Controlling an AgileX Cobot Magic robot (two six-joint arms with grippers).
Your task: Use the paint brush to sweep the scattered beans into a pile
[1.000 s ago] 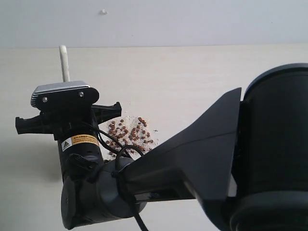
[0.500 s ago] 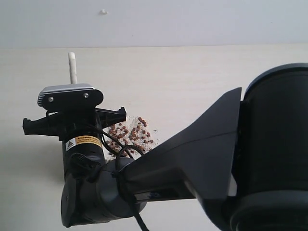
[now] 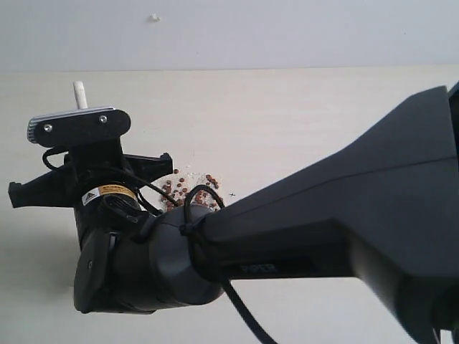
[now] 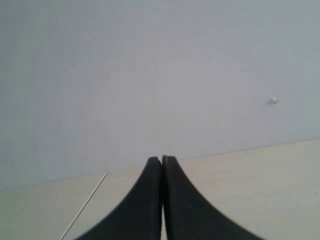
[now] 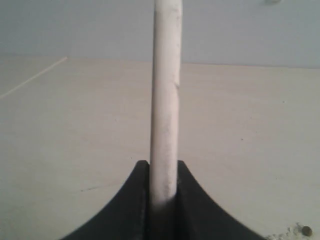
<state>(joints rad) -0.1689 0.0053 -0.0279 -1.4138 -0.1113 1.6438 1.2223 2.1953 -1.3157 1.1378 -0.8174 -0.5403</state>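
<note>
— Although the arm covers part of them, where do the beans (image 3: 188, 190) lie?
— On the desk (image 3: 308, 122), left of the middle in the exterior view. They form a loose cluster mingled with white crumbs (image 3: 192, 177). The near edge of the cluster is hidden behind the black right arm (image 3: 301, 236). A tiny dark mark (image 3: 232, 194) sits on the desk just to the right of them.
— And the brush (image 5: 166, 90)?
— Only its pale handle shows. In the exterior view it sticks up above the wrist camera (image 3: 79, 127), left of the beans and apart from them. The bristles and band are behind the arm, so I cannot tell whether they touch the desk.
— What holds it?
— The right claw (image 5: 163, 167). In the right wrist view its two black jaws stand close on either side of the handle, clamped on it. The handle runs straight out from between them. A single bean (image 5: 306, 231) and a few crumbs show at the corner of that view, off to one side of the claw.
— The left claw (image 4: 161, 161)?
— Clenched. The left wrist view shows its jaws pressed together, tip to tip. Beyond them are the desk and a pale grey wall (image 4: 150, 75) with a small white speck (image 4: 273, 100) on it.
</note>
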